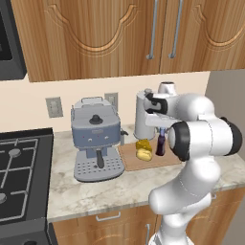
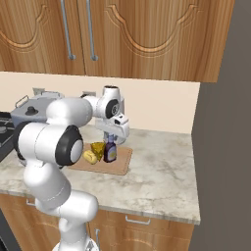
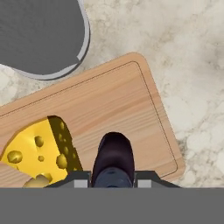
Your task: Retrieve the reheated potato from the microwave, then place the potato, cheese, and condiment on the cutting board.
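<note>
The cutting board (image 1: 131,161) (image 2: 121,164) (image 3: 113,105) lies on the marble counter, right of the coffee machine. The yellow cheese wedge (image 1: 142,144) (image 2: 98,148) (image 3: 39,146) and the rounded tan potato (image 1: 144,154) (image 2: 90,157) sit together on its left half. My gripper (image 1: 161,131) (image 2: 112,135) (image 3: 113,180) points straight down over the board and is shut on the cap of a dark purple condiment bottle (image 1: 161,145) (image 2: 110,153) (image 3: 113,157). The bottle is upright beside the cheese, with its base at the board's surface. A black corner of the microwave (image 1: 8,48) shows at the upper left.
A grey coffee machine (image 1: 95,139) stands left of the board and a grey cylindrical canister (image 1: 143,117) (image 3: 43,35) just behind it. The stove (image 1: 19,177) is at far left. Wooden cabinets hang above, and a grey wall (image 2: 225,147) closes the counter's right end.
</note>
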